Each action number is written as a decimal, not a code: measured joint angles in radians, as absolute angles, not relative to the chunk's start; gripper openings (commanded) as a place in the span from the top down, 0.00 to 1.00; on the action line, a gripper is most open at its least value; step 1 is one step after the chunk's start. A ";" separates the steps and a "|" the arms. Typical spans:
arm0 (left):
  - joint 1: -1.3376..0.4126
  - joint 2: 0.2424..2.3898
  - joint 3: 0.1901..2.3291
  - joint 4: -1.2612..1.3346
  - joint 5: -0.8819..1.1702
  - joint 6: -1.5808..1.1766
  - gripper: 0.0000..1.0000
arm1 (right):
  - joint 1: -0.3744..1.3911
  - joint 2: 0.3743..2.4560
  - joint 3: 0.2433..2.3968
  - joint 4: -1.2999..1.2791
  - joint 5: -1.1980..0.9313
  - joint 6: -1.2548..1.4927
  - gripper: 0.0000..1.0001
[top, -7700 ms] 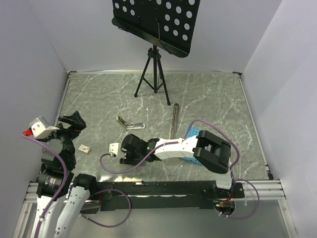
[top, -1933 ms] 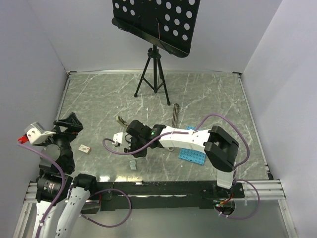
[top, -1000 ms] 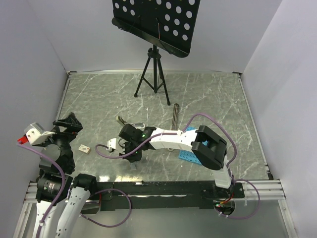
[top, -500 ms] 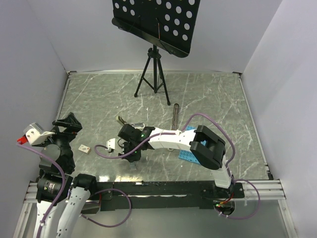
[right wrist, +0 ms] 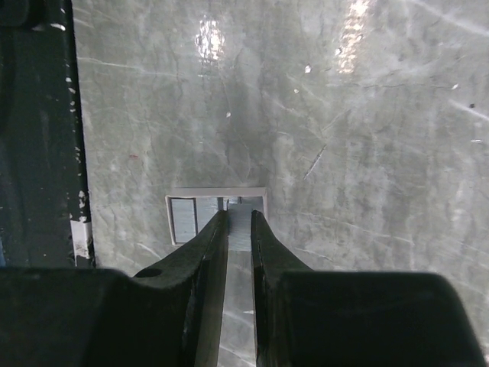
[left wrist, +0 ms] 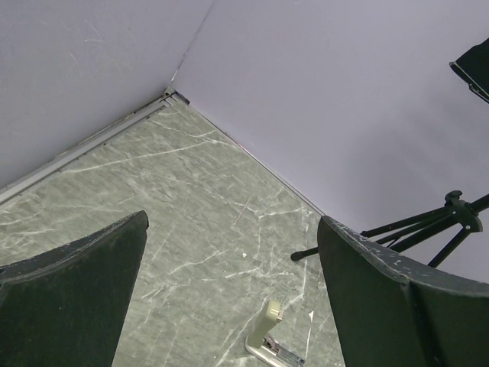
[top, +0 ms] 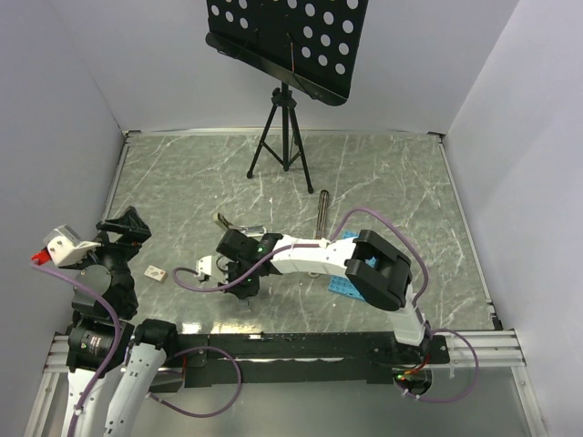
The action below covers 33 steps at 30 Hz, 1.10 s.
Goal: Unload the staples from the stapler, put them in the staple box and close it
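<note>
The stapler [top: 239,224] lies open in a V left of the table's middle, its cream end also low in the left wrist view [left wrist: 269,335]. My right gripper [top: 243,291] points down just nearer than it. Its fingers [right wrist: 239,214] are shut on a thin grey strip of staples [right wrist: 239,232]. Right under the tips, more staples [right wrist: 182,218] lie on the table as a small pale-edged rectangle [top: 245,301]. My left gripper [top: 126,228] is raised at the far left. It [left wrist: 233,222] is wide open with nothing between its fingers.
A long dark metal bar [top: 322,217] lies right of the stapler. A blue perforated tray [top: 339,288] is mostly hidden under my right arm. A small white card [top: 157,272] lies near the left arm. A black tripod [top: 285,137] with a perforated board stands at the back.
Since about two seconds ago my right gripper moved a little, over the staples on the table. In the last second it barely shifted. The left arm stayed still.
</note>
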State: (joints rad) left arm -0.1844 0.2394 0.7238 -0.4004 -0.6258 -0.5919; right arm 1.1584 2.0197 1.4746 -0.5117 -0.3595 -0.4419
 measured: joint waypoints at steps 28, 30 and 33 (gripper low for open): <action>-0.177 0.241 0.723 -0.400 -0.617 -0.592 0.03 | 1.162 2.043 1.475 -0.517 -0.333 -0.439 0.66; -0.177 0.242 0.723 -0.400 -0.616 -0.591 0.03 | 1.163 2.035 1.471 -0.511 -0.328 -0.432 0.62; -0.176 0.245 0.723 -0.400 -0.615 -0.591 0.03 | 1.163 2.008 1.452 -0.489 -0.321 -0.417 0.59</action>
State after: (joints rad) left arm -0.1764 0.2447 0.7235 -0.3996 -0.6151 -0.5915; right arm 1.1633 2.0083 1.4517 -0.4889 -0.3214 -0.4168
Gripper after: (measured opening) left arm 0.969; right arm 0.390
